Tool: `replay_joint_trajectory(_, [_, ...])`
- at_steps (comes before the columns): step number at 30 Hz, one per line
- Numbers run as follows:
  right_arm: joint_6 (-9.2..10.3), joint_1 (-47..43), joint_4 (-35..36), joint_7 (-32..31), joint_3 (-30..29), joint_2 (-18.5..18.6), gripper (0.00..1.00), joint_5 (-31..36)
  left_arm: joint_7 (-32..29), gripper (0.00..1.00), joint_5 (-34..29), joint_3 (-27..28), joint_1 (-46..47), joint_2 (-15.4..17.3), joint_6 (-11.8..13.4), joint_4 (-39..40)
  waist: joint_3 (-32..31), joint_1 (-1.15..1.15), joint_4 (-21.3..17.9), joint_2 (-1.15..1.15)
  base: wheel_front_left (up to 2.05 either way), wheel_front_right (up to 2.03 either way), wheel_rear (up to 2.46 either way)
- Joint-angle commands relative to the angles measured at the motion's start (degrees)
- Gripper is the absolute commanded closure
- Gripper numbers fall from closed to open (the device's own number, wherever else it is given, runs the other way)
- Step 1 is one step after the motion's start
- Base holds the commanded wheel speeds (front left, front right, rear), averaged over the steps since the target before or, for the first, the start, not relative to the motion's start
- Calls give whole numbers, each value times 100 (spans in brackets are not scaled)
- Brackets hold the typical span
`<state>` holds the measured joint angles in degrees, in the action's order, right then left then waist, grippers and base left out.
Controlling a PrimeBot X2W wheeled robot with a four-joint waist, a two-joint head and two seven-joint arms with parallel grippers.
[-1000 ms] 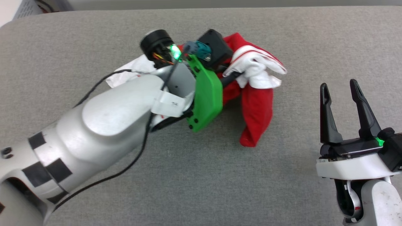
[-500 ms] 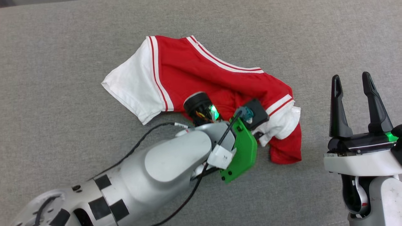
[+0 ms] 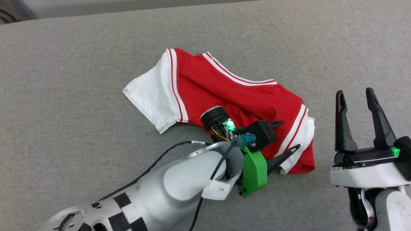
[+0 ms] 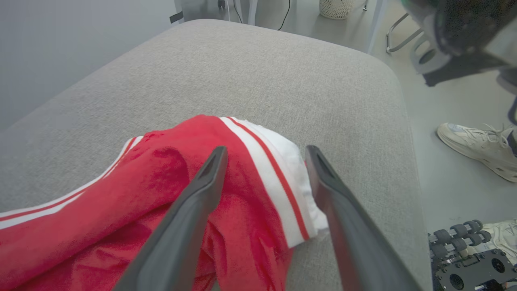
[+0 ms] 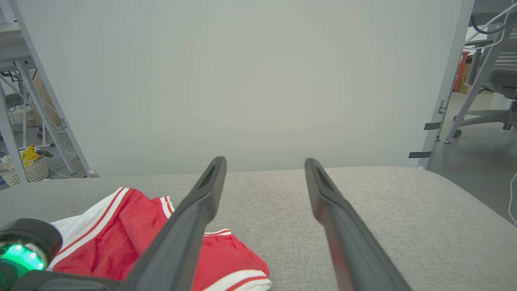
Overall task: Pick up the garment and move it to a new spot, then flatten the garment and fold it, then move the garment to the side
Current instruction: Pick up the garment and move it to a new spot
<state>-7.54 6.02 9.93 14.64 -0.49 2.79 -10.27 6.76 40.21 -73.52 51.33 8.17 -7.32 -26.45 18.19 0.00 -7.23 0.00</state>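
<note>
In the head view, the garment [image 3: 224,86] lies on the grey pad [image 3: 80,80], a bit right of the middle. Its top part is spread out, with one white sleeve out to the left. The part nearest the robot looks bunched and tucked under. The left gripper [image 3: 286,135] hangs over the other white sleeve [image 3: 309,130], on the right. Its two fingers are spread apart and hold nothing. The right gripper [image 3: 354,93] waits just to the right of the garment, not touching it. Its fingers are spread wide too, with nothing in them.

In the left wrist view, the two dark fingers stand apart with the striped edge of the sleeve between them. One finger is over the red cloth and the other is by the white edge. It is hard to tell if they touch the cloth. A pale shoe [image 4: 472,141] is on the floor past the pad.

In the right wrist view, the fingers point over bare pad toward a pale wall [image 5: 258,81]. The garment sits low on the left.

The garment looks set down in its spot, so the flattening step seems to be in hand. The next move calls for pinching an edge of the bunched part and pulling it out smooth, likely with both grippers.
</note>
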Motion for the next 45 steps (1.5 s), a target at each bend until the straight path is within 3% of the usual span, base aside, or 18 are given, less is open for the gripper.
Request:
replay_joint_trajectory(1, [5, -99, -29, 36, -26, 9, 0, 37, 273, 0, -138, 32, 125, -37, -16, -119, -433, 0, 418, 0, 0, 0, 0])
replay_joint_trajectory(5, [5, -248, -61, 36, -62, 9, 0, 70, 707, 0, -269, 270, 100, -95, 175, -240, -703, 0, 655, 0, 0, 0, 0])
replay_joint_trajectory(6, [5, -402, -103, 36, -125, 9, 0, 90, 818, 0, -598, 986, -153, 137, 836, 124, -938, 0, 889, 0, 0, 0, 0])
replay_joint_trajectory(10, [5, -489, -137, 36, -174, 9, 0, 104, 821, 0, -981, 1810, -703, 498, 1267, 714, -1044, 0, 1007, 0, 0, 0, 0])
replay_joint_trajectory(16, [5, -611, -213, 36, -211, 9, 0, 118, 822, 0, -1402, 3015, -1777, 923, 1688, 1317, -1212, 0, 1073, 0, 0, 0, 0])
replay_joint_trajectory(23, [5, -741, -304, 36, -306, 9, 0, 124, 823, 0, -1855, 4469, -3073, 1041, 2013, 1876, -1382, 0, 1129, 0, 0, 0, 0])
replay_joint_trajectory(28, [5, -828, -364, 36, -334, 9, 0, 131, 823, 0, -2247, 5342, -3868, 883, 2016, 2174, -1456, 0, 1153, 0, 0, 0, 0])
replay_joint_trajectory(30, [5, -891, -441, 36, -358, 9, 0, 138, 823, 0, -2545, 5754, -4353, 708, 1828, 2285, -1497, 0, 1141, 0, 0, 0, 0])
replay_joint_trajectory(45, [5, -1172, -797, 36, -345, 9, 0, 200, 823, 0, -3270, 6580, -5142, 22, 977, 2226, -1649, 0, 1064, 0, 0, 0, 0])
